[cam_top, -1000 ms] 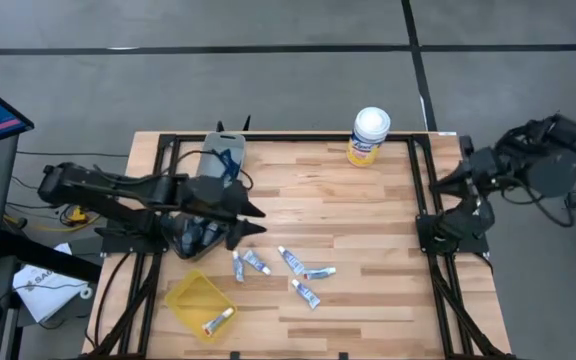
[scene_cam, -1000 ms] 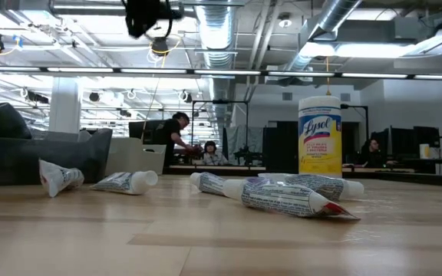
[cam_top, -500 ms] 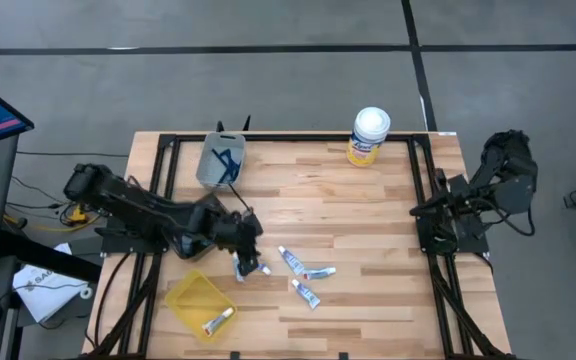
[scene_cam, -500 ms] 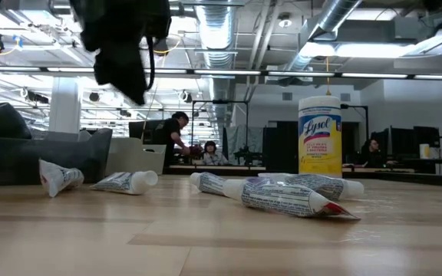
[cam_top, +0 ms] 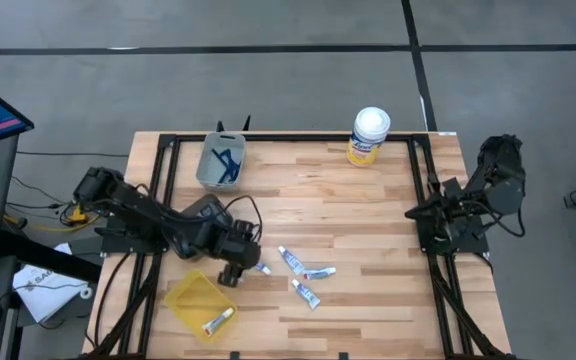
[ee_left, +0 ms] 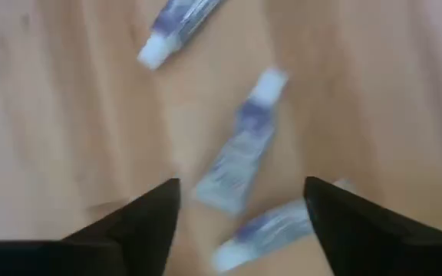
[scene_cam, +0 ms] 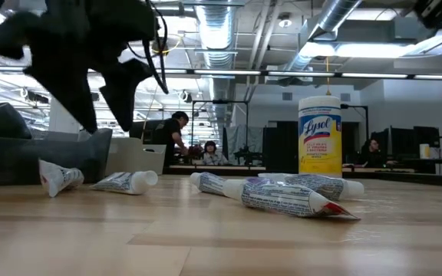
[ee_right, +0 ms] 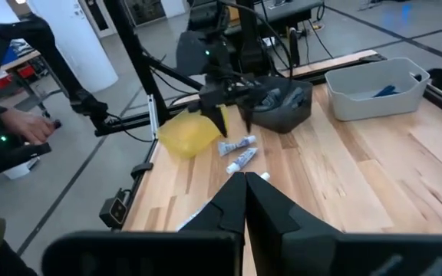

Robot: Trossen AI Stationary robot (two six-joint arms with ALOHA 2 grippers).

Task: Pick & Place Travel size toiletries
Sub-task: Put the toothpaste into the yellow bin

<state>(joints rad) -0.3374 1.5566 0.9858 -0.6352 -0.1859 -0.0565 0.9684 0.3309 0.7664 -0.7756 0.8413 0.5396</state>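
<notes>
Several small white tubes with blue marks lie flat on the wooden table [cam_top: 368,230]: one [cam_top: 291,260], one [cam_top: 319,272], one [cam_top: 305,293]. My left gripper [cam_top: 238,266] hangs open just above two more tubes near the table's left. In its wrist view, one tube [ee_left: 238,153] lies between the open fingers [ee_left: 242,184], and another [ee_left: 271,228] is beside it. The low view shows the left gripper [scene_cam: 98,100] above the tubes [scene_cam: 129,182]. My right gripper [ee_right: 244,192] is shut and waits by the table's right edge [cam_top: 468,200].
A yellow tray [cam_top: 200,303] at the near left corner holds one tube [cam_top: 218,320]. A grey bin [cam_top: 220,160] at the far left holds blue razors. A white-lidded yellow canister [cam_top: 370,135] stands at the far edge. A person's hand [ee_right: 33,130] shows beyond the table.
My left gripper has swung from beside the grey bin toward the near edge and come down over the tubes, its fingers open. My right arm has come lower at the right edge. The tubes have stayed where they were.
</notes>
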